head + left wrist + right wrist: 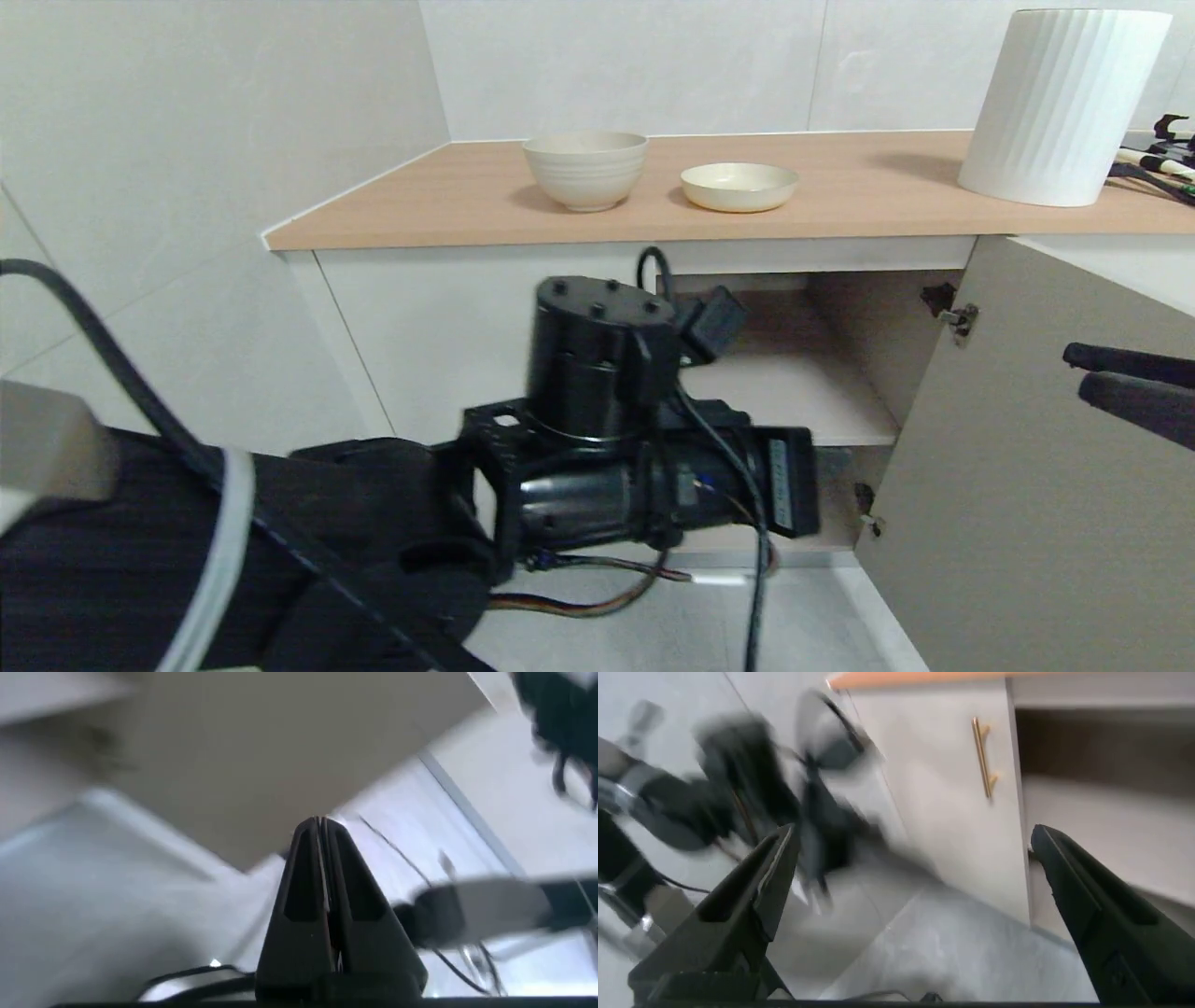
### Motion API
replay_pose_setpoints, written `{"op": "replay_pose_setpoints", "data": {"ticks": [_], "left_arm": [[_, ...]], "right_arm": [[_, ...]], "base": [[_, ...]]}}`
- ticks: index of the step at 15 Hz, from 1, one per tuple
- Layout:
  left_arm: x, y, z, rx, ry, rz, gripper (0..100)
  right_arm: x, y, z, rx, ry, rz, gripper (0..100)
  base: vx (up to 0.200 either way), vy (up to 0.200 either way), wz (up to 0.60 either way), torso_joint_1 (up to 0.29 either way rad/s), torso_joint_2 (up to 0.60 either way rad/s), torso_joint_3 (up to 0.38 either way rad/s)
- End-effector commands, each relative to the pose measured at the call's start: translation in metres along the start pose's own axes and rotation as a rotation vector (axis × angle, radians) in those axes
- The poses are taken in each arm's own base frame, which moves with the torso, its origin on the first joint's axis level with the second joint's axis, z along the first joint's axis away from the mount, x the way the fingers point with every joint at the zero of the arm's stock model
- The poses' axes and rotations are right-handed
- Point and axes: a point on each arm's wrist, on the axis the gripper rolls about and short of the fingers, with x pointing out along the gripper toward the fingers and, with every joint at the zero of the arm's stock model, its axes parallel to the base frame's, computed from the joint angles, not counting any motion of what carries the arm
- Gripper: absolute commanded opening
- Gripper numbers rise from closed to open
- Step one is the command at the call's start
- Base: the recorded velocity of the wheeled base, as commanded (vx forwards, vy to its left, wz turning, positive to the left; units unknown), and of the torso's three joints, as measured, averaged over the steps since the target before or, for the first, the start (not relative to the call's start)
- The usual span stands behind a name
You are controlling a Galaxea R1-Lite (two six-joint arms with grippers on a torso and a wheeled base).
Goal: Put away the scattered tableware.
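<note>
Wood counter (840,196) carries tableware: cream bowl (585,168) toward counter's left end, shallow cream dish (738,186) just beside bowl on counter, not touching. White ribbed cylinder (1064,103) at counter's right end. Cabinet under counter open, door (1008,448) swung out, shelf (794,392) inside. Left gripper (320,831) below counter level, fingers pressed together. Right gripper (913,840) below counter by open door, fingers spread wide.

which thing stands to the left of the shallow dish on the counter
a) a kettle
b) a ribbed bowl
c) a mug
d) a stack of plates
b: in the head view the ribbed bowl stands on the counter just left of the shallow dish, apart from it.
</note>
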Motion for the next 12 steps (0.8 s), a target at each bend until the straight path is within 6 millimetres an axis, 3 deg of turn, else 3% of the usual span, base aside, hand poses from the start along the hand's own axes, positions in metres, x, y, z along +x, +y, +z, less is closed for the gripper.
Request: {"op": "replay_pose_setpoints", "data": {"ticks": [1, 3, 4, 5, 6, 8, 12], "left_arm": [[-0.086, 0.016, 0.028, -0.013, -0.157, 0.111, 0], [-0.141, 0.038, 0.031, -0.024, -0.209, 0.278, 0], [-0.154, 0.042, 0.030, -0.014, -0.209, 0.323, 0], [-0.185, 0.042, 0.028, 0.038, -0.232, 0.403, 0], [-0.190, 0.041, 0.027, 0.048, -0.235, 0.412, 0], [-0.221, 0.017, 0.023, 0.094, -0.291, 0.425, 0], [-0.235, 0.006, 0.022, 0.117, -0.300, 0.442, 0]], "right_arm": [[0.029, -0.013, -0.005, 0.030, 0.078, -0.020, 100], [0.053, -0.022, -0.006, 0.043, 0.110, -0.029, 100], [0.059, -0.024, -0.005, 0.044, 0.114, -0.030, 100], [0.069, -0.028, -0.004, 0.048, 0.127, -0.038, 100], [0.071, -0.028, -0.003, 0.048, 0.127, -0.038, 100], [0.091, -0.041, 0.006, 0.038, 0.094, -0.174, 100], [0.077, -0.036, 0.018, 0.036, 0.098, -0.214, 100]], "base": [[0.000, 0.000, 0.00, 0.000, 0.00, 0.000], [0.000, 0.000, 0.00, 0.000, 0.00, 0.000], [0.000, 0.000, 0.00, 0.000, 0.00, 0.000], [0.000, 0.000, 0.00, 0.000, 0.00, 0.000], [0.000, 0.000, 0.00, 0.000, 0.00, 0.000], [0.000, 0.000, 0.00, 0.000, 0.00, 0.000], [0.000, 0.000, 0.00, 0.000, 0.00, 0.000]]}}
